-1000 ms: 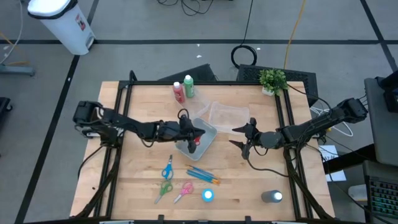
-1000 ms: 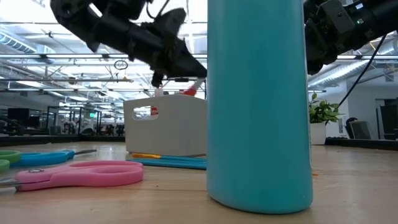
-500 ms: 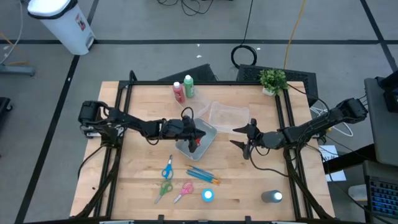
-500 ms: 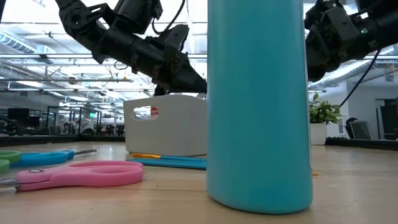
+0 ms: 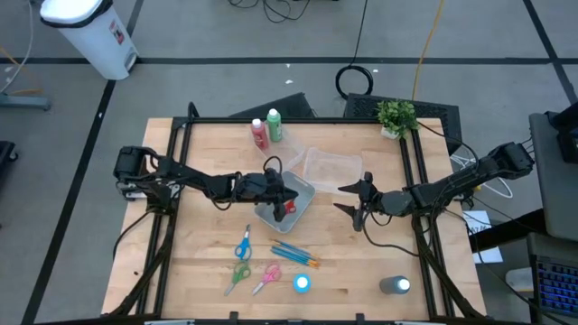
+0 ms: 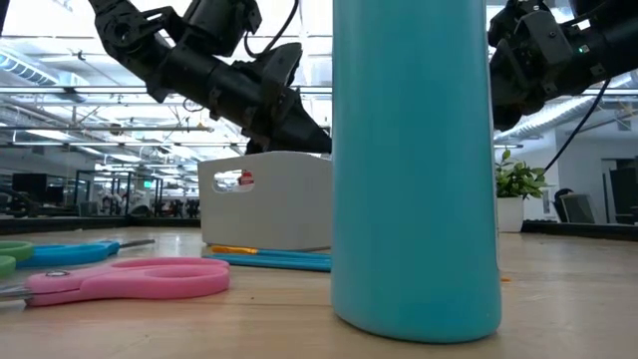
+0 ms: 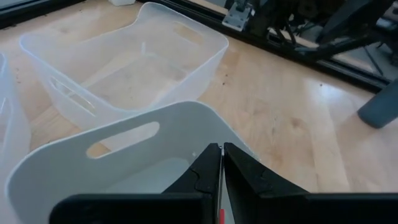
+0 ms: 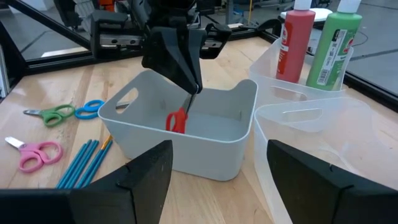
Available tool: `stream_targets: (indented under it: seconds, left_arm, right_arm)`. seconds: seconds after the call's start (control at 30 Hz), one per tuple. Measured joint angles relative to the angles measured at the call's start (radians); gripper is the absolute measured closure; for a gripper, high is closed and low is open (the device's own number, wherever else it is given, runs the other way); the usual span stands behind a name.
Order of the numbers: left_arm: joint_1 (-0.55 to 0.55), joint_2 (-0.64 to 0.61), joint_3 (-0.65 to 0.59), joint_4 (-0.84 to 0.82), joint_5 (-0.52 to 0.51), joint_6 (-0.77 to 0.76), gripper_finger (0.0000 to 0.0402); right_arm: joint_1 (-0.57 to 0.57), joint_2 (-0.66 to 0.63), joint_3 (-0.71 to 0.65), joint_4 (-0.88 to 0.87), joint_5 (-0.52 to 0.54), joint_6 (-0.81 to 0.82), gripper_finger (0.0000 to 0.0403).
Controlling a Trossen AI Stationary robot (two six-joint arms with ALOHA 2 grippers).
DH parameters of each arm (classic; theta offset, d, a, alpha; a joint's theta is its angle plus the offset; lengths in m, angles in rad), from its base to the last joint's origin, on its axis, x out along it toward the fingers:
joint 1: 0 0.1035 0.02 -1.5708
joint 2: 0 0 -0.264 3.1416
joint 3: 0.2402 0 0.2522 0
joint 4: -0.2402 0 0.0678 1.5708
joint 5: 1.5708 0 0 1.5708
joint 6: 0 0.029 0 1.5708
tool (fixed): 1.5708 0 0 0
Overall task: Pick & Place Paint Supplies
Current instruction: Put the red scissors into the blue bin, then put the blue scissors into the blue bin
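My left gripper (image 5: 284,193) is shut on the red scissors (image 8: 178,121) and hovers over the white tub (image 5: 307,193) at mid-table. The scissors hang inside the tub. My right gripper (image 5: 356,204) stands open to the tub's right, holding nothing. Blue scissors (image 5: 243,246), green scissors (image 5: 238,273), pink scissors (image 5: 267,278) and blue brushes (image 5: 295,255) lie near the front edge. A light blue bottle (image 5: 302,283) and a grey bottle (image 5: 395,286) stand there too. A red bottle (image 5: 260,134) and a green bottle (image 5: 274,125) stand at the back. My left gripper pinches the red scissors by their blade end (image 8: 191,99) between its two fingertips (image 8: 194,87). The fingers slant down from the table's left. The scissors hang below them, handles down, inside the white tub; whether the handles rest on its floor I cannot tell.
Two clear plastic tubs (image 5: 330,167) sit just behind and to the right of the white tub. A small potted plant (image 5: 396,116) stands at the back right corner. In the low view the light blue bottle (image 6: 414,170) blocks the middle.
My left gripper has sunk a little and tipped over the white tub, still shut. The red scissors, whose handles showed above the tub's rim in the low view, have gone down behind the rim.
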Motion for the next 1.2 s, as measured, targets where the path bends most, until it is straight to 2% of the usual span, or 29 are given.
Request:
stream_targets:
  seconds: [0.5,0.6,0.93,1.2]
  left_arm:
    - [-0.014,0.000,0.000,-0.023,0.000,0.053,0.0370]
    - [-0.013,0.000,0.000,-0.023,0.000,0.043,0.0351]
    - [-0.013,-0.001,0.000,-0.042,0.004,0.091,0.0248]
    - [-0.013,-0.118,0.001,-0.092,0.061,0.107,0.0216]
  right_arm:
    - [0.000,0.000,0.000,0.000,0.000,0.000,0.0152]
    - [0.000,0.000,0.000,0.000,0.000,0.000,0.0152]
    - [0.000,0.000,0.000,-0.001,0.000,0.000,0.0152]
    - [0.000,0.000,0.000,-0.002,0.000,-0.004,0.0152]
